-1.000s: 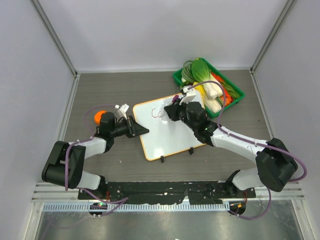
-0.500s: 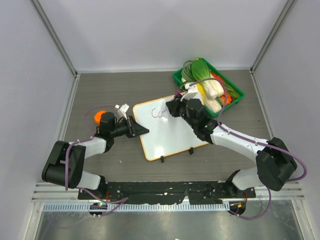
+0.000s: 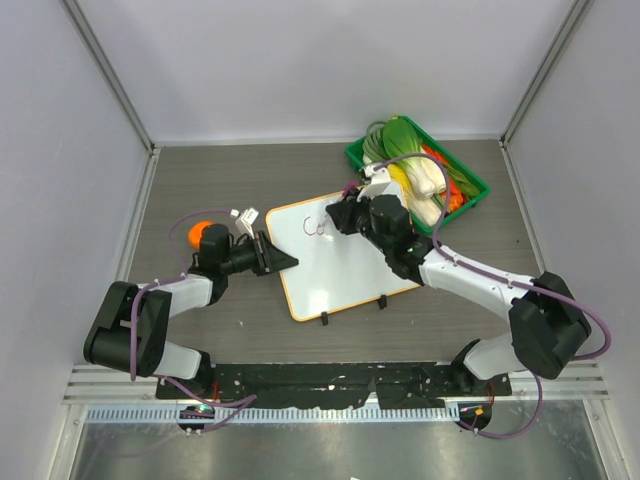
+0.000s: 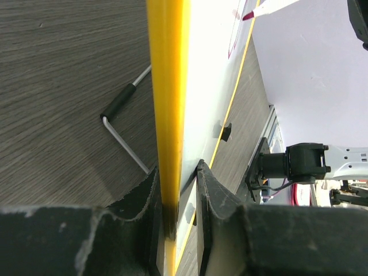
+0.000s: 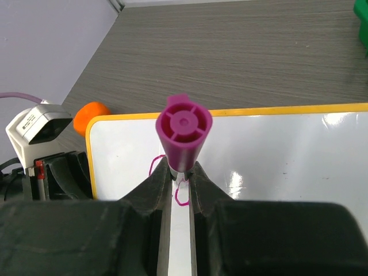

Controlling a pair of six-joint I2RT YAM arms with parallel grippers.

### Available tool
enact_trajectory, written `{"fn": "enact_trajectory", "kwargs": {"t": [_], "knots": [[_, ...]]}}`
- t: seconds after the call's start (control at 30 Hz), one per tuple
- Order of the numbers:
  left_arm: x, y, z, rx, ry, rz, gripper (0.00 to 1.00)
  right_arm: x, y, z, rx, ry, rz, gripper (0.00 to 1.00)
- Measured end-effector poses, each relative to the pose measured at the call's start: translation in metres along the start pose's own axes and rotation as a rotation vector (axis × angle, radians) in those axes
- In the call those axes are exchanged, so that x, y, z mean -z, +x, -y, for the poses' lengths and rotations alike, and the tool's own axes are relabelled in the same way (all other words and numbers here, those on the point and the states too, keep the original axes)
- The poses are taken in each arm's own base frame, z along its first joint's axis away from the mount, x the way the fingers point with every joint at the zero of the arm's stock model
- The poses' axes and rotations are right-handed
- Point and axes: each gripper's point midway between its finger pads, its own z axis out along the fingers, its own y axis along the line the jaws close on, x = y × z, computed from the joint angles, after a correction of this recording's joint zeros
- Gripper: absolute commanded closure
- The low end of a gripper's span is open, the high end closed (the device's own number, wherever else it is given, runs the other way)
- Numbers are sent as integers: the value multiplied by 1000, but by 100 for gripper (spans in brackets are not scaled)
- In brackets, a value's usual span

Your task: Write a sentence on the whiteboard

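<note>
Grey wood-grain table [image 3: 200, 180] carries the whiteboard [image 3: 330, 270], which stands tilted between your two claws. Your left claw [image 4: 175, 172] is pinched narrow on the board's orange frame and steadies that edge. Your right claw [image 5: 179, 172] is closed on a purple marker [image 5: 183, 123], held with its butt end toward the wrist camera. The tip is hidden beneath the claw's fingers, so you cannot confirm from there that it touches the board.

The sentence [image 5: 181, 192] is barely begun. Only a couple of purple loops show, directly under the right claw and just to its left, on the part of the board nearest the left claw. You are in the writing step, early in the first word by the look of it.

Next, carry the tip sideways over the blank white beyond the loops, away from the left claw, with light, even contact. Hold the left pinch firm so the board cannot slide. Mind the green basket [image 3: 480, 186] close beside the right claw.
</note>
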Motion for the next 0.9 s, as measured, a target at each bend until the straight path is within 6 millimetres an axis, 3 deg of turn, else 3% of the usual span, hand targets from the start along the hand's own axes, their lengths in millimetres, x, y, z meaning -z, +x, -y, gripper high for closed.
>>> {"fn": "enact_trajectory", "kwargs": {"t": [0.23,0.57,0.9], "knots": [[0,0,0,-3,0,0,100,17,-4,14,-18,37,38,99],[0,0,0,-3,0,0,100,16,-18,20,-43,43,87,99],[0,0,0,-3,0,0,100,13,-17,17,-52,29,89,99]]}}
